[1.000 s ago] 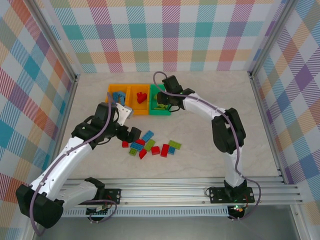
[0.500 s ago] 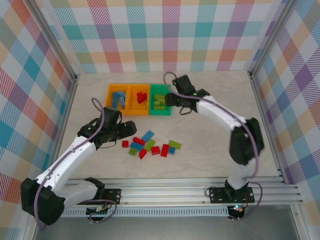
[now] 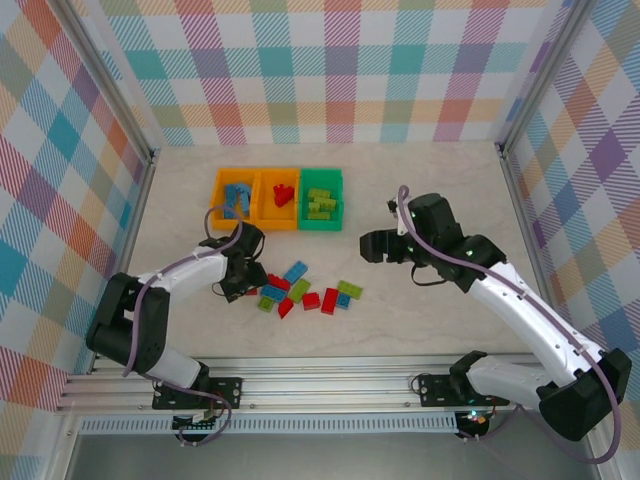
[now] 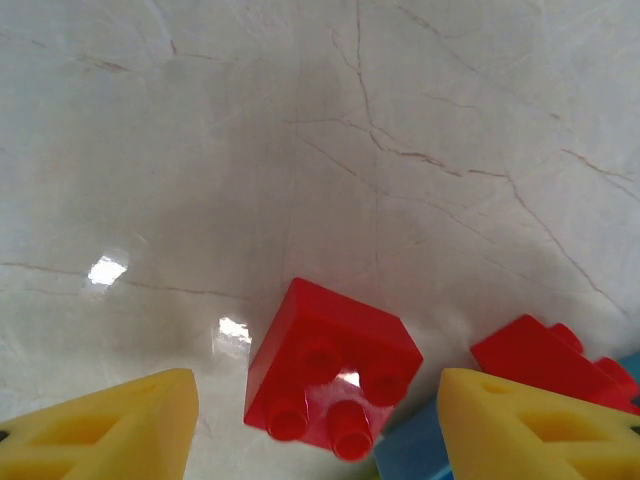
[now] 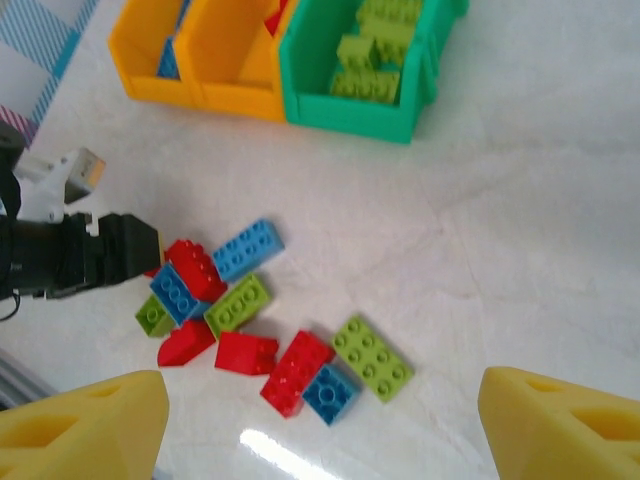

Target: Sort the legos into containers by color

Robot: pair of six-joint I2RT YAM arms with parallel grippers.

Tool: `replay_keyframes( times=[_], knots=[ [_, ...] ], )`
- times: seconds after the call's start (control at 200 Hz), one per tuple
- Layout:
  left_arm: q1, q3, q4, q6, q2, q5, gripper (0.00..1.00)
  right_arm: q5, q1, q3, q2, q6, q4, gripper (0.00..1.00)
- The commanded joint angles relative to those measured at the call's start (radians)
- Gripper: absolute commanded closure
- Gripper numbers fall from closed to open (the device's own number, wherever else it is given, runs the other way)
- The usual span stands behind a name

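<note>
Left hand spread apart, red lego lying on table between its tips

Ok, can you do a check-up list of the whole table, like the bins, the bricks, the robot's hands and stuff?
Surface: pale marble-look tabletop, some glare spots, no spills seen.
Job's things: left orange plastic bin holds blue bricks; middle orange plastic bin holds red bricks; green plastic bin holds lime bricks; a mixed pile of loose bricks in blue, red and lime lies in front of the bins.
Clutter: nothing seen.
Grippers: left gripper low at the pile, jaws open either side of a small red studded brick; right gripper above the table, jaws open, empty.
Cables: purple-grey cable on the left arm, another on the right.
Surroundings: pastel plaid walls; aluminium rail at the near edge.
</note>
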Motion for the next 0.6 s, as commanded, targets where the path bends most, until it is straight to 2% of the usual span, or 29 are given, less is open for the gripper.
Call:
replay_keyframes(
  times=[0.0, 0.14, 0.365, 0.495, 0.595],
  knots=[
    [0.012, 0.019, 0.012, 0.026, 0.014, -0.013, 0.36, -0.058, -0.001, 0.002, -0.011, 0.045, -0.039, 0.18],
    [0.018, 0.009, -0.004, 0.040, 0.026, -0.038, 0.42, -0.083, -0.001, 0.022, -0.008, 0.077, -0.044, 0.18],
    [0.028, -0.021, 0.032, 0.039, 0.062, 0.012, 0.67, -0.245, 0.005, 0.067, 0.038, 0.104, -0.028, 0.17],
    [0.029, 0.023, -0.024, 0.044, 0.000, 0.006, 0.77, -0.281, 0.018, 0.089, 0.054, 0.105, -0.034, 0.17],
    [0.029, 0.122, -0.051, 0.047, -0.087, -0.002, 0.78, -0.298, 0.021, 0.100, 0.053, 0.111, -0.032, 0.17]
  ],
)
